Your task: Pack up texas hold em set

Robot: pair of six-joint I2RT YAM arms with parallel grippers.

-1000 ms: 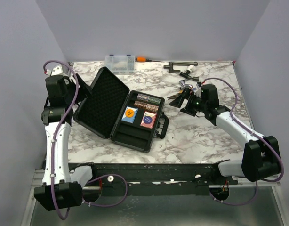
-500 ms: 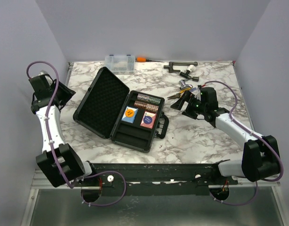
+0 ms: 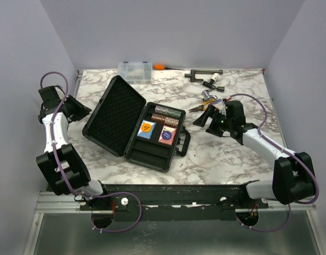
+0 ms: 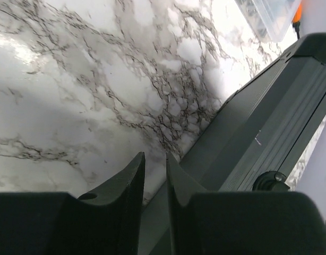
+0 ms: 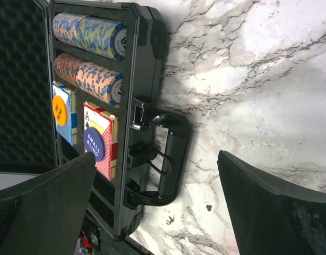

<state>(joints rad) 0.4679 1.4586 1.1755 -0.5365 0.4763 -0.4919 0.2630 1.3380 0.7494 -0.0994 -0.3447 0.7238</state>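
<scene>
The black foam-lined case lies open mid-table, its lid tilted back to the left. Its tray holds chip rolls, a blue deck with an orange disc and a red deck with a blue disc. My left gripper hovers just left of the lid's outer wall. Its jaws stand at a narrow slit with nothing between them. My right gripper stands wide open to the right of the case, above the table. In the right wrist view the handle shows between its fingers.
A clear organiser box and an orange-handled tool sit at the back edge. A black clamp-like tool, small fittings and pliers lie behind the right gripper. Walls close in both sides.
The left gripper came down beside the lid's edge and its jaws narrowed from wide to a slit. The right gripper drifted slightly toward the front of the table. The lid stays open.
</scene>
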